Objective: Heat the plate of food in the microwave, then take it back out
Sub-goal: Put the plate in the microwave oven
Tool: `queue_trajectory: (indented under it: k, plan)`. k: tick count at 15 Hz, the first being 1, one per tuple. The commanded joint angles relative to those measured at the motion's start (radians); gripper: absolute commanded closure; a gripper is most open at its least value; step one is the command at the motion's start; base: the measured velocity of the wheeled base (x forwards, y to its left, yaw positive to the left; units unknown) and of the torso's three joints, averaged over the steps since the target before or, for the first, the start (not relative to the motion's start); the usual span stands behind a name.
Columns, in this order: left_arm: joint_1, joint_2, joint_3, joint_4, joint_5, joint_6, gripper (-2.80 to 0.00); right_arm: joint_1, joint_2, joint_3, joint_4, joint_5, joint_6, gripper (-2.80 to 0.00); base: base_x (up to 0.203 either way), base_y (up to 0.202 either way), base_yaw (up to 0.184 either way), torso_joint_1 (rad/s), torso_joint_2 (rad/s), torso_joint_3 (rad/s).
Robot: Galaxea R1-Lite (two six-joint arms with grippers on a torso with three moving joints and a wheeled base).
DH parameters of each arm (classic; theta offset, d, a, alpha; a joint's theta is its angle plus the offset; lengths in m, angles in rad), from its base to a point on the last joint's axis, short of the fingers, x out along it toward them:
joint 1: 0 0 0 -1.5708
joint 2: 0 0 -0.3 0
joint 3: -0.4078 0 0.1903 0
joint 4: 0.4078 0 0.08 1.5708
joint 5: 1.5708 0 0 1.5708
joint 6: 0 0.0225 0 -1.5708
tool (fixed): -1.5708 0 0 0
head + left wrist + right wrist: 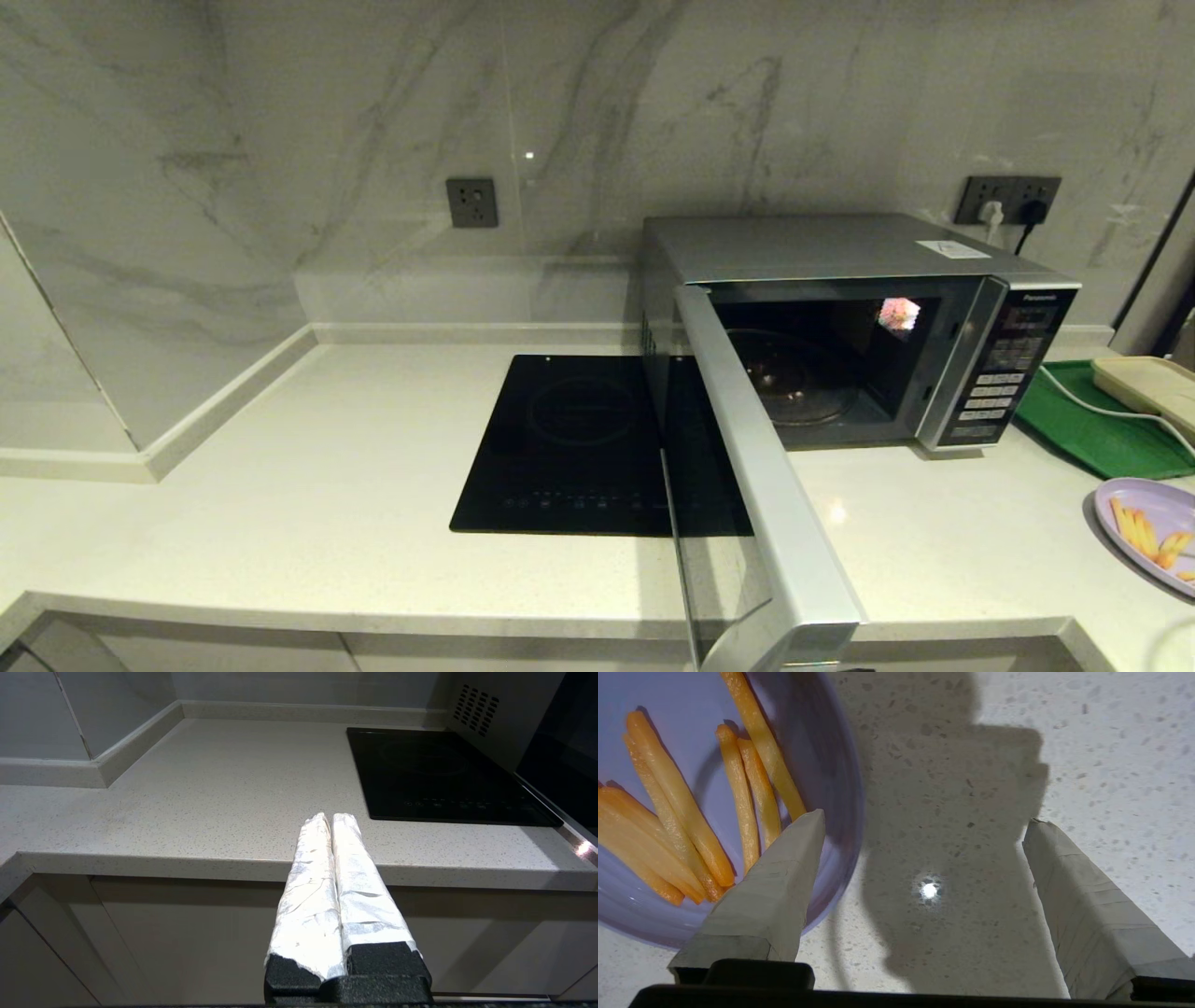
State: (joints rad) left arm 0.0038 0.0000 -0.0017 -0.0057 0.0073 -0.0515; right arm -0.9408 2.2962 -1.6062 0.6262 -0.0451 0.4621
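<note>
With the microwave (840, 373) door open, the right gripper (924, 826), jaws wide over the plate of fries (714, 807) on the counter (994, 765), should straddle the rim squarely before closing.

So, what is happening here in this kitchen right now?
The silver-grey microwave stands on the counter with its dark glass door swung open and nothing inside. The right gripper, open, hangs over the rim of the round lavender plate of fries, which sits on the pale speckled counter. The left gripper is shut, parked at the counter edge.
</note>
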Motion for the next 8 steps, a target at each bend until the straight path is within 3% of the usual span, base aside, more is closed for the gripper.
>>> queue_trajectory:
  k: [1,8]
  plan:
    - [0.001,0.000,0.000,0.000,0.000,-0.001,0.00,0.008,0.009,-0.003,0.004,-0.001,0.003,-2.80,0.000,0.000,0.000,0.000,0.00,0.000]
    - [0.000,-0.001,0.000,0.000,0.000,-0.001,0.00,0.010,0.034,-0.003,-0.019,-0.004,0.004,-2.80,0.000,0.000,0.000,0.000,0.00,0.000]
